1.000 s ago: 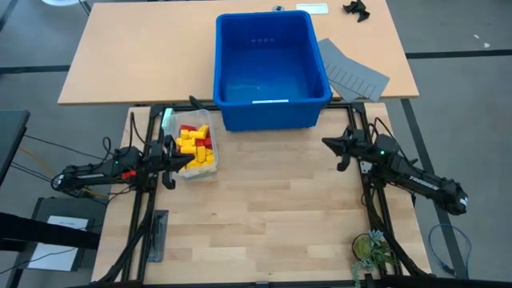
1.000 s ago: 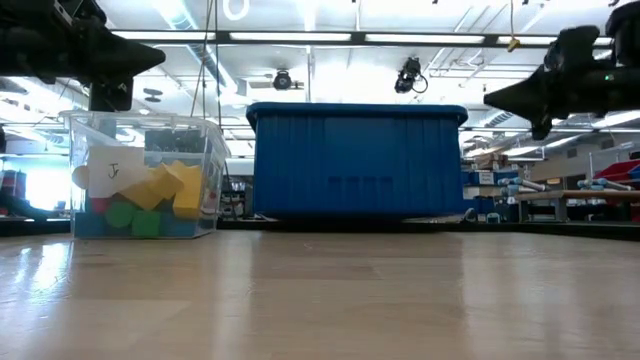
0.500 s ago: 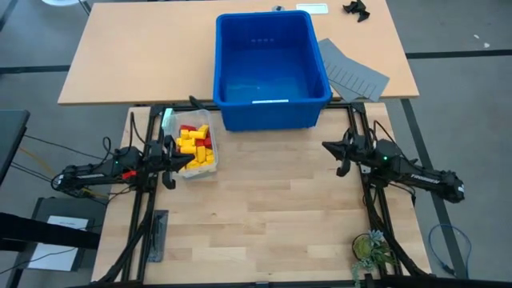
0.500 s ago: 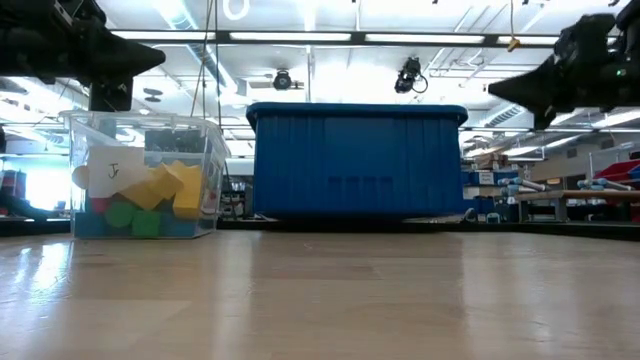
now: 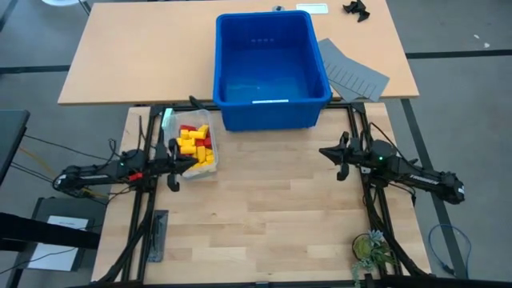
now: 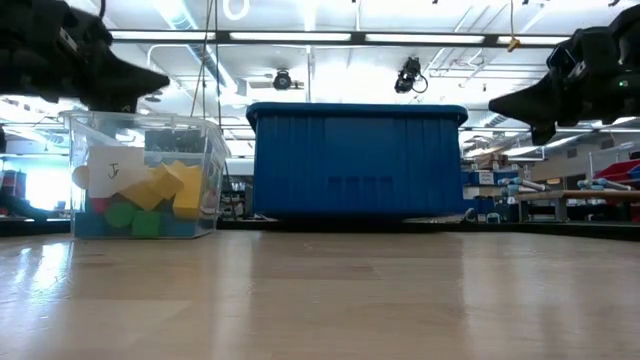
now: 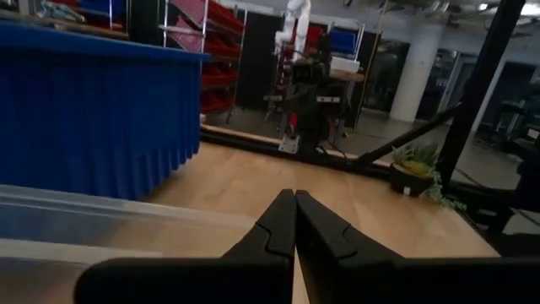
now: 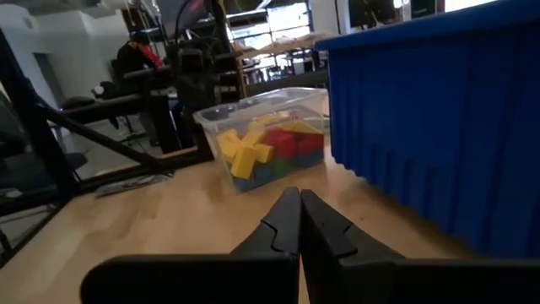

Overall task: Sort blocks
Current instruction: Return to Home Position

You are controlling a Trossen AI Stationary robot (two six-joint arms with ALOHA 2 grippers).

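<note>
We see no loose blocks on the table (image 5: 264, 216). The blocks (image 5: 194, 144) lie heaped in the clear tub (image 5: 214, 152), which stands just beside the front left corner of the blue bin (image 5: 272, 102). Yellow ones are on top, with red showing among them.

The left tool (image 5: 190, 162) is closed and empty. It hovers above the tub's rim at the corner farthest from the bin, so the blocks lie straight ahead of it and slightly toward the bin. The right tool (image 5: 324, 150), also closed on nothing, is well apart across the table and points back toward the tub.

The left arm is far nearer. We judge that its retreat need only run back along its own line, away from the tub wall.

The blocks point every way in the heap, with no shared long axis. The tub's own long side runs toward the bin.
</note>
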